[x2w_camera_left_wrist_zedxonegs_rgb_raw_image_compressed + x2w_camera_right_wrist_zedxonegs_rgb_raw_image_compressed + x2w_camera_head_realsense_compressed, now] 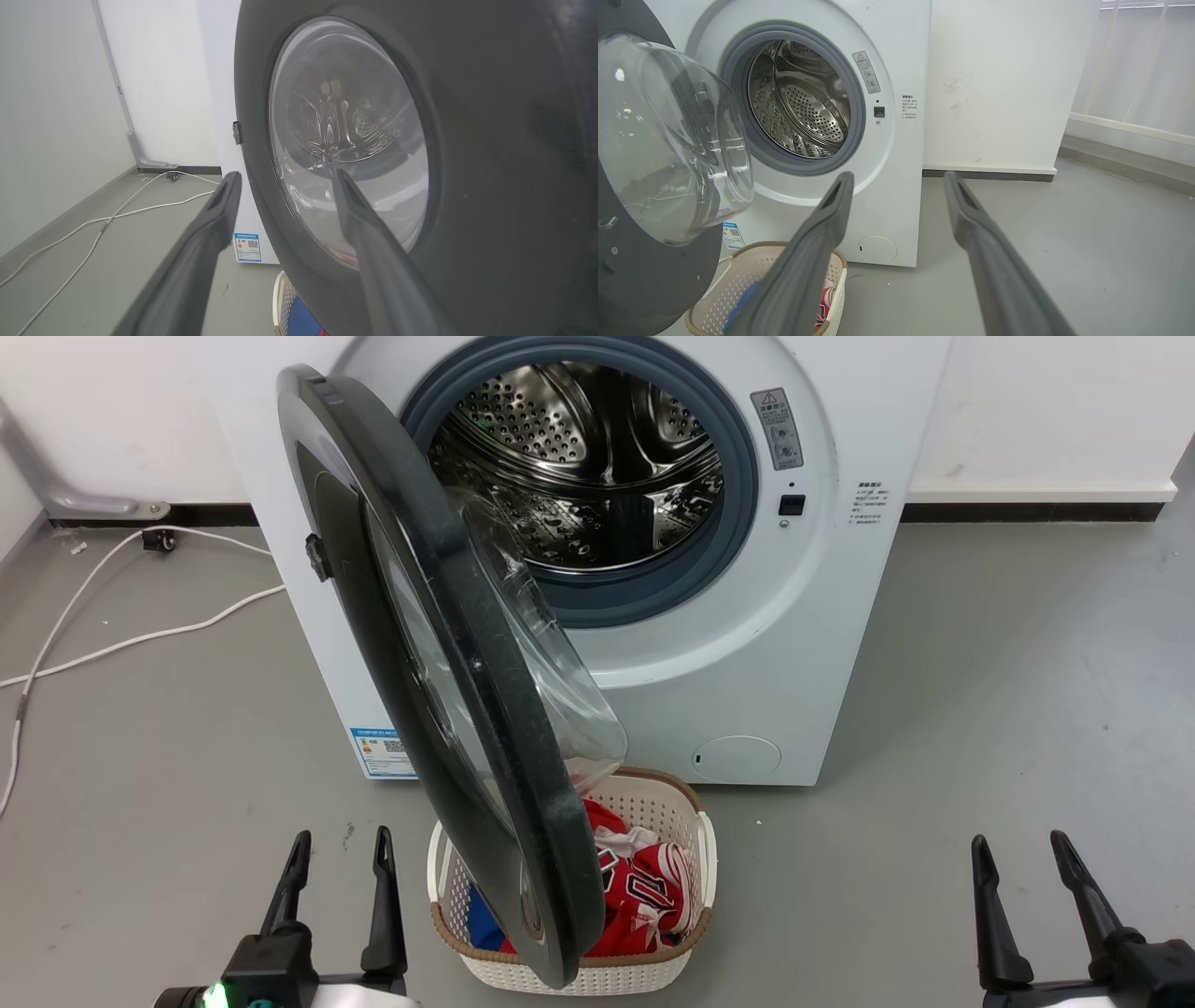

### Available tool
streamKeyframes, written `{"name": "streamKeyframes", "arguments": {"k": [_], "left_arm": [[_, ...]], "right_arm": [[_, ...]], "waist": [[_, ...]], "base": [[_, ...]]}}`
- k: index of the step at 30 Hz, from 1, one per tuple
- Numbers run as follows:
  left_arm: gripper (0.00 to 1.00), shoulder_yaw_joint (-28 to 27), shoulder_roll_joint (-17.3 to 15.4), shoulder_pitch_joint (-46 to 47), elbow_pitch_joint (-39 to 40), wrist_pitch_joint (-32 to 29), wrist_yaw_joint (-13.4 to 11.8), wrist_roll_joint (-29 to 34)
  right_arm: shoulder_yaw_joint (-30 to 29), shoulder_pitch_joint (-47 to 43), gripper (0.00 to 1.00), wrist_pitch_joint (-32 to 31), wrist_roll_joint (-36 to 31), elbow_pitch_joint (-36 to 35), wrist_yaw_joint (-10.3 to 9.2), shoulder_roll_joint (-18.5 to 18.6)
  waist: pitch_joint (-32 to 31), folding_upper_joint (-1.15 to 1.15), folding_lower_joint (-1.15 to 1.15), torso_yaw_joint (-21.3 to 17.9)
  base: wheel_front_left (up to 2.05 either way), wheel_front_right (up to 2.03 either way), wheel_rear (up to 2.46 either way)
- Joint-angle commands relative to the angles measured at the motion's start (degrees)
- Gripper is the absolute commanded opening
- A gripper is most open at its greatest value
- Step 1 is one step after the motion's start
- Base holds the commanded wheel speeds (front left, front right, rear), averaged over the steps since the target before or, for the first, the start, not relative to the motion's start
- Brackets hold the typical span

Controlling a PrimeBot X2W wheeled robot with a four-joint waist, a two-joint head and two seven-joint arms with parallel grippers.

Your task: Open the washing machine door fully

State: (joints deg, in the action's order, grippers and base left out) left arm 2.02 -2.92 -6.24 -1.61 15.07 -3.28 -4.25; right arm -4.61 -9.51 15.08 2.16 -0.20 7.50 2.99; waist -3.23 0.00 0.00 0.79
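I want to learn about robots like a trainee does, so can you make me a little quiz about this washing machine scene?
1. True or false: the door is shut.
2. What colour are most of the clothes in the basket? A red, B green, C yellow.
3. Fill in: the jaws of the left gripper and the right gripper are ____ and hold nothing.

Key: 1 false. 2 A. 3 open.
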Motion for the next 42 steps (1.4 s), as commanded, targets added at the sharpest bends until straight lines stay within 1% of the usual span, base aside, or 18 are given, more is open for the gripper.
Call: {"name": "streamKeyframes", "arguments": {"k": [1,2,6,9,14,19,23,27,31,36,37,42], "left_arm": [[0.45,-0.1,0.0,-0.6,-0.1,0.2,-0.4,0.1],[0.00,-0.2,0.0,-0.6,-0.1,0.2,-0.4,0.1],[0.00,-0.3,0.0,-0.8,-0.8,0.2,-0.3,0.3],[0.00,-1.5,0.0,-0.2,-0.6,0.2,-0.7,0.2],[0.00,-3.3,-0.6,1.8,1.1,0.2,-0.2,1.0],[0.00,-4.4,-1.6,5.6,7.4,0.2,0.2,2.6],[0.00,-2.8,-1.8,8.6,13.4,0.1,0.6,4.3],[0.00,0.2,-1.7,11.2,18.1,0.1,1.3,5.5],[0.00,4.9,-1.4,13.2,21.3,0.1,2.3,6.6],[0.00,11.9,-1.1,14.9,22.6,0.1,3.6,7.5],[0.00,15.1,-0.9,15.3,22.6,0.1,4.3,7.6],[0.00,22.7,-0.6,16.3,21.1,0.1,5.7,7.0]], "right_arm": [[0.1,-0.3,1.00,0.1,0.5,0.1,-0.01,-0.2],[0.2,-0.3,1.00,0.1,0.5,0.1,-0.01,-0.2],[0.3,-0.2,1.00,0.1,0.7,0.2,-0.01,-0.2],[0.4,-0.1,1.00,0.1,0.9,0.2,-0.01,-0.2],[0.2,0.0,1.00,0.1,1.1,0.1,-0.01,-0.2],[0.1,0.2,1.00,0.1,1.4,0.1,-0.01,-0.2],[0.3,0.1,1.00,0.1,1.8,0.4,-0.01,-0.2],[0.8,0.3,1.00,0.1,2.1,0.6,-0.01,-0.2],[1.2,0.5,1.00,0.1,2.3,0.9,-0.01,-0.2],[1.9,0.8,1.00,0.1,2.7,1.2,-0.01,-0.2],[2.2,0.9,1.00,0.1,2.8,1.3,-0.01,-0.2],[2.6,1.0,1.00,0.1,3.0,1.5,-0.01,-0.2]], "waist": [[0.0,0.00,0.00,0.0],[0.0,0.00,0.00,0.0],[0.0,0.00,0.00,0.0],[0.0,0.00,0.00,0.1],[0.1,0.00,0.00,0.5],[0.4,0.00,0.00,1.0],[0.7,0.00,0.00,1.3],[0.8,0.00,0.00,1.2],[0.9,0.00,0.00,1.0],[0.8,0.00,0.00,0.7],[0.8,0.00,0.00,0.6],[0.8,0.00,0.00,0.5]], "base": [[0.00,0.00,0.00],[0.00,0.00,0.00],[0.00,0.00,0.00],[0.00,0.00,0.00],[0.00,0.00,0.00],[0.00,0.00,0.00],[0.00,0.00,0.00],[0.00,0.00,0.00],[0.00,0.00,0.00],[0.00,0.00,0.00],[0.00,0.00,0.00],[0.00,0.00,0.00]]}}
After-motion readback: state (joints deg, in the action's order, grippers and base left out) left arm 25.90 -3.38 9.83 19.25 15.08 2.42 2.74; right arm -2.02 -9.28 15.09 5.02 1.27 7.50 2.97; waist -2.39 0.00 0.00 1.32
